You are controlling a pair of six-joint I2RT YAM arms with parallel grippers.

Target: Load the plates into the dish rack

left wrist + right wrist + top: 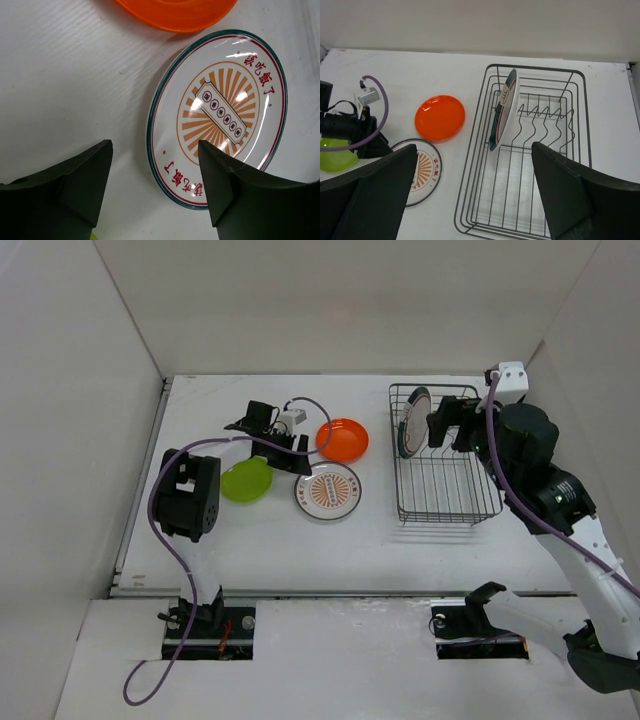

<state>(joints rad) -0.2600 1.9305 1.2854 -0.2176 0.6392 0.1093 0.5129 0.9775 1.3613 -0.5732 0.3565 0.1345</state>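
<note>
The dish rack (450, 490) is a rectangular basket of thin black wire with a row of zigzag prongs. It sits at the right of the overhead view on the smooth white counter (250, 550). In it we see one plate, the glossy white one with a dark green rim (502, 107), standing on edge against the rack's left side.

The other three plates lie flat on the counter left of the rack:
- The plain orange plate (342, 440) is a shallow, shiny disc and lies nearest the rack.
- The patterned plate (220, 115) lies just below it in the frame. It is white with orange-brown rays, a thin green and red rim line and red characters.
- The lime-green plate (247, 480) lies further left.

The left end effector (155, 150) has its dark, wedge-shaped fingers spread apart and holds nothing. In its wrist view, bare counter shows in the gap. The patterned plate fills the right of that frame, with its lower edge behind the right finger. The orange plate's rim is at the top.

The right end effector (475, 150) is spread wide and empty. It hangs over the rack, with the standing plate in the upper middle of its wrist view.
</note>
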